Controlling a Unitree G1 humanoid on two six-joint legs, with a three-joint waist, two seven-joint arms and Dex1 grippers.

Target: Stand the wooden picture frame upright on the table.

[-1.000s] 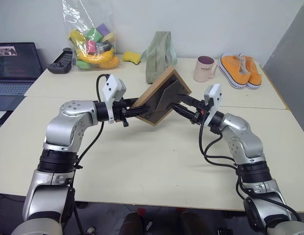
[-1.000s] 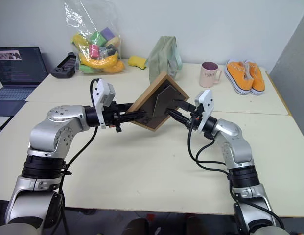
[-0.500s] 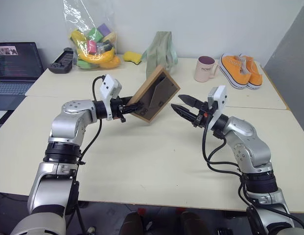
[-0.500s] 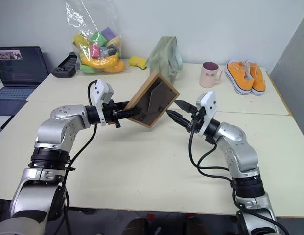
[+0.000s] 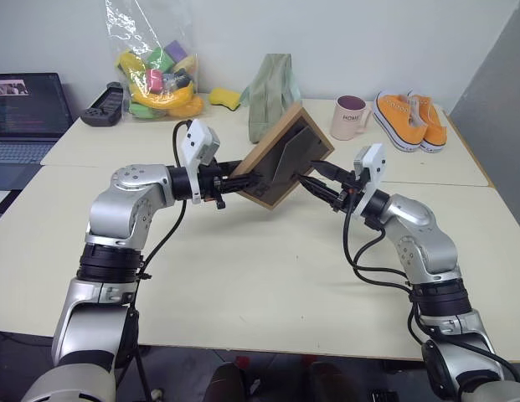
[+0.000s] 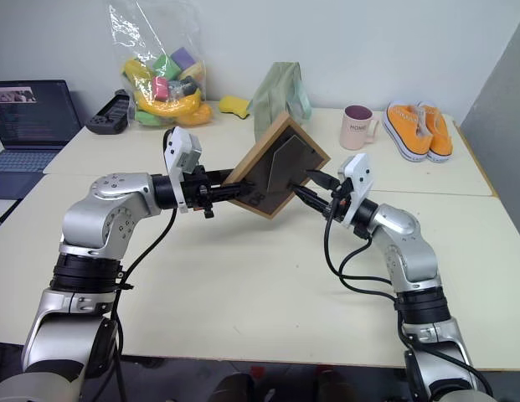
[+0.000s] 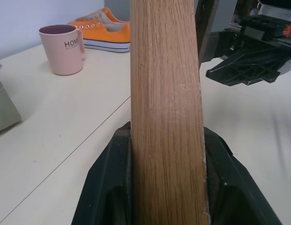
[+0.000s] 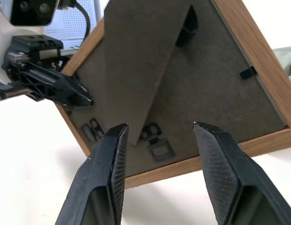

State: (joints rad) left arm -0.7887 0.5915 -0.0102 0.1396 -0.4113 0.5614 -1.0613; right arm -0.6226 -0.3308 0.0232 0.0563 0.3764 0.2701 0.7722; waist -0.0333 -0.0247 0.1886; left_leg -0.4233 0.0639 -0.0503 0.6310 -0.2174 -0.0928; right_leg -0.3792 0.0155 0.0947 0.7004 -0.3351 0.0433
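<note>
So right now you've got the wooden picture frame (image 5: 280,157) up in the air over the counter (image 5: 268,276), tilted like a diamond with one corner pointing down and its dark back panel facing you. Your left hand (image 5: 239,182) is clamped on the frame's wood border, with a finger on each face of it. You can see the edge of the wood wedged between the black pads in the left wrist view. That makes sense: one hand pins the frame steady so the other can work on the back.

Your right hand (image 6: 314,188) has its two fingers (image 8: 112,161) spread apart and isn't gripping anything. They sit right at the back panel, straddling the lower tip of the fold-out stand (image 8: 145,70). My guess is you're lining up to pinch that flap and pull it out, since the frame won't stand on its own with the stand lying flat against the back.

Holding it off the counter also gives the right hand room to get under the flap. I'd say nothing's ready to set down yet. The mug (image 5: 350,117) and shoes (image 5: 412,119) are well clear behind.
</note>
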